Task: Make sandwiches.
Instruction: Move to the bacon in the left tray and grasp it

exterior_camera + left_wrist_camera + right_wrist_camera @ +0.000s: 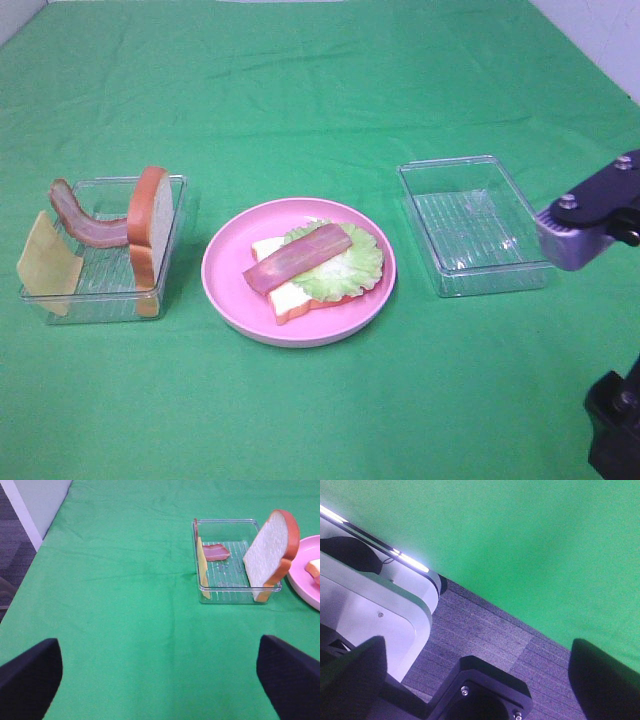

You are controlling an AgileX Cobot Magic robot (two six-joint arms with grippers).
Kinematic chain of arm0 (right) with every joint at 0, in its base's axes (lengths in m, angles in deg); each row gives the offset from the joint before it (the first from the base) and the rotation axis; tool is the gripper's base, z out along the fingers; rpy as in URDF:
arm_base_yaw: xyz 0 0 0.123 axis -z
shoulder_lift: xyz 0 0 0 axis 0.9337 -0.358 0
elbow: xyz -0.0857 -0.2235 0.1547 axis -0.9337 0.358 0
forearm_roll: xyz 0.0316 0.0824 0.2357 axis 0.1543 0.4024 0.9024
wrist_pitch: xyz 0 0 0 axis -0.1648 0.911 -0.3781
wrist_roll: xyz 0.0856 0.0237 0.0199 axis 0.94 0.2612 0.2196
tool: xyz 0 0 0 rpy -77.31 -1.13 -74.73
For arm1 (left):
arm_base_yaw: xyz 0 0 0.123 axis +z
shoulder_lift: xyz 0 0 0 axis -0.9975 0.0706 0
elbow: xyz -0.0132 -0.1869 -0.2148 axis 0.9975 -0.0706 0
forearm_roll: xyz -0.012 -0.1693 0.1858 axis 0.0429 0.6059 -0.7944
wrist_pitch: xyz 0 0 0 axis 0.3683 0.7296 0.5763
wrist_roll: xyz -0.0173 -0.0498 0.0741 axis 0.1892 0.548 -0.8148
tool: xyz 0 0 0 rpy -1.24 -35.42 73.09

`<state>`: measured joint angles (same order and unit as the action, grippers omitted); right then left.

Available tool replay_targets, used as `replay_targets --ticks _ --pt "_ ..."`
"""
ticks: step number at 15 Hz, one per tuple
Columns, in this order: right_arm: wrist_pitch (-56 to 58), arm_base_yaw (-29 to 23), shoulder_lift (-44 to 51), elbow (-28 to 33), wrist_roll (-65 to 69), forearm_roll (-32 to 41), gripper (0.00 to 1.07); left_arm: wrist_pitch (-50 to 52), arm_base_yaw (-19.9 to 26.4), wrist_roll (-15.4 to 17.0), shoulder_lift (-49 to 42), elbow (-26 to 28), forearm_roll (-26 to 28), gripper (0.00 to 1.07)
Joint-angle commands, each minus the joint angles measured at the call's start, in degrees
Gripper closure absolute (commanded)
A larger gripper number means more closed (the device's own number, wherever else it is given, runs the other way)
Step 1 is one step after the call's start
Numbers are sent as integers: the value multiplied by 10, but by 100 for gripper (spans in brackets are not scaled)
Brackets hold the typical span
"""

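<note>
1. Your left gripper [160, 680] has its jaws spread wide. It holds nothing and touches nothing, hanging over bare green cloth [125, 605] well short of the left tray [178, 215].
2. Left tray, clear plastic: cheese square [47, 265] on edge against the outer wall, spare bacon strip [85, 222] curving along the back, upright bread slice [150, 225] leaning at the wall nearest the plate.
3. Pink plate [225, 280], centre: your sandwich stack sits here, with the bottom bread slice [285, 297] flat, lettuce [345, 265] on it, and the top bacon strip [298, 258] lying diagonally across.
4. Right tray [470, 215], clear plastic, stands apart from the plate.
5. Your right gripper [475, 652] is also wide and holds nothing. It is off past the cloth's edge, over grey carpet [485, 635].
</note>
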<state>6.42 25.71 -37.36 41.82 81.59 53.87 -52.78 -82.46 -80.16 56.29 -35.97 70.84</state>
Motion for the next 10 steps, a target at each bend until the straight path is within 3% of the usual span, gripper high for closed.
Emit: replay_targets --ticks 1,4,5,6,7,10 --pt "25 2 58 29 21 -16 13 1 1 0 -1 -1 3 6" --pt "27 6 139 39 26 -37 13 1 1 0 -1 -1 3 6" --pt "32 36 172 39 26 -29 13 1 1 0 -1 -1 3 6" --pt "34 84 205 39 21 -23 13 1 1 0 -1 -1 3 6" --pt "36 217 285 39 -11 -23 13 1 1 0 -1 -1 3 6" --pt "36 356 420 39 -53 -26 13 1 1 0 -1 -1 3 6"
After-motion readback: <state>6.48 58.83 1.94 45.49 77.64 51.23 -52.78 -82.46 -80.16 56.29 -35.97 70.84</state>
